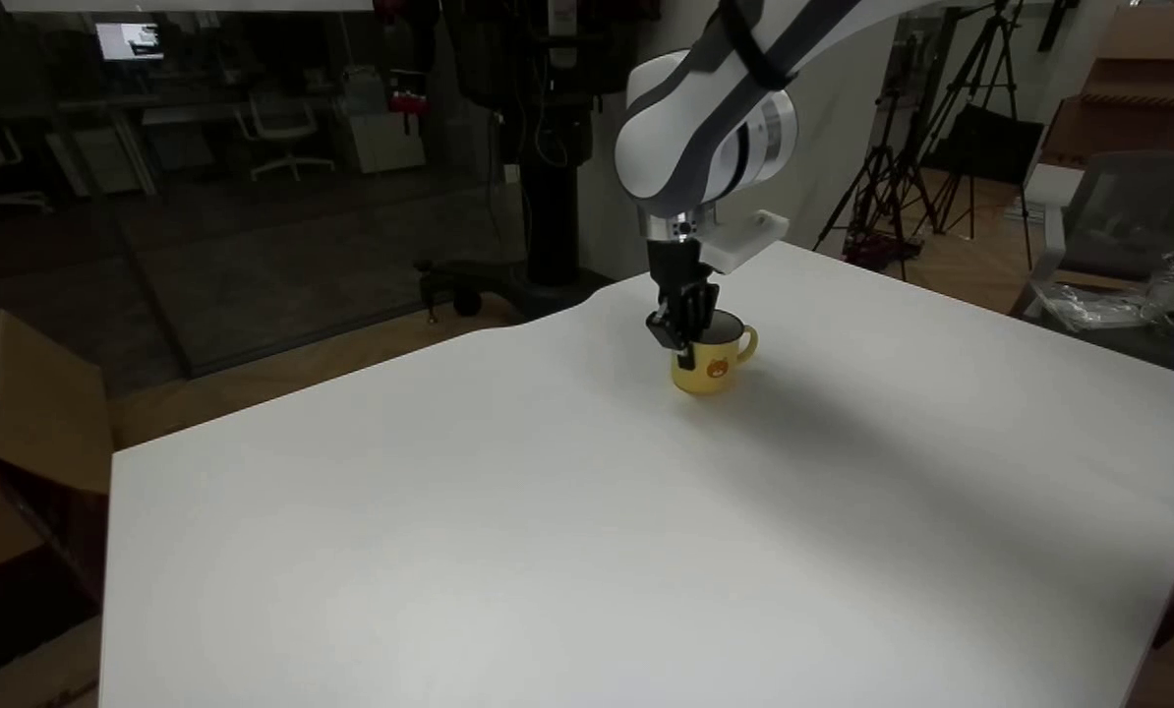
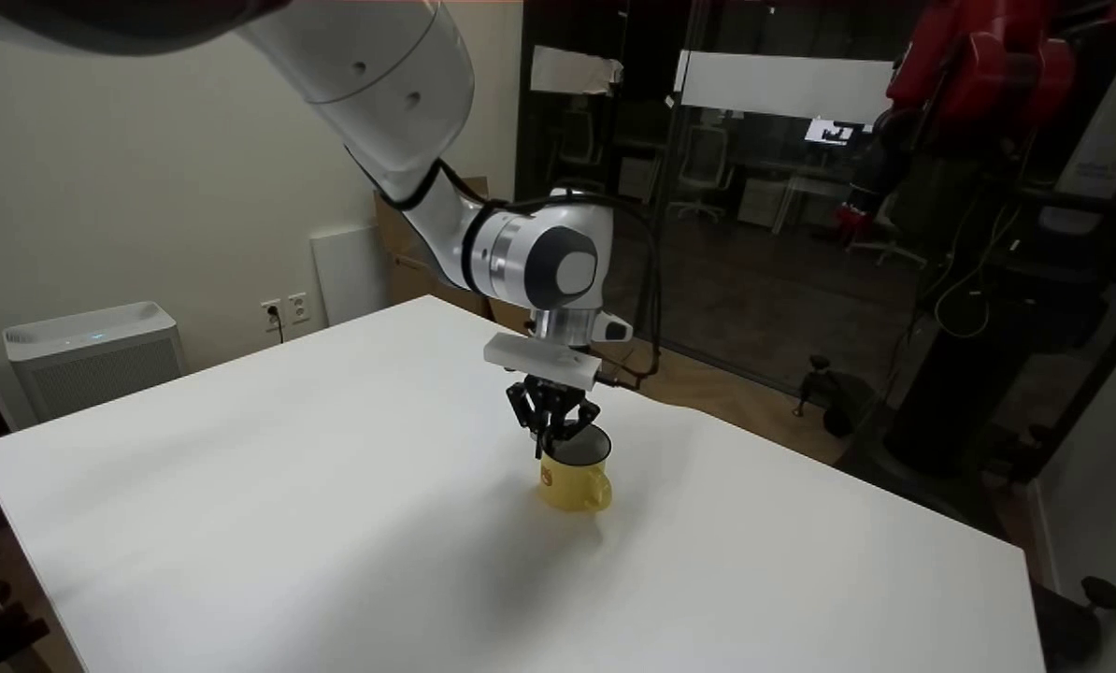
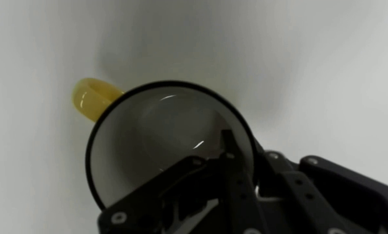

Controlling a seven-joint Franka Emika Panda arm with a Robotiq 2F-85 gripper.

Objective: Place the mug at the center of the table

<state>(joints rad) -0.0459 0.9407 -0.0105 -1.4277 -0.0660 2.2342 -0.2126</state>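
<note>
The yellow mug (image 1: 720, 379) is upright toward the far edge of the white table (image 1: 469, 541); I cannot tell if its base touches the surface. It also shows in an exterior view (image 2: 572, 486), with its loop handle toward the right. My gripper (image 1: 685, 359) points down from above, with its fingers close together. In the wrist view my gripper (image 3: 242, 138) straddles the rim of the mug (image 3: 168, 130): one finger inside, one outside. The fingers appear shut on the wall. The outer fingertip is largely hidden by the rim. The mug's handle lies opposite the fingers.
An open cardboard box (image 1: 46, 403) stands beside the table. A grey chair with plastic wrap (image 1: 1128, 295) and tripods stand behind it. An air purifier (image 2: 95, 360) is by the wall. A red robot (image 2: 979, 79) stands beyond the table edge.
</note>
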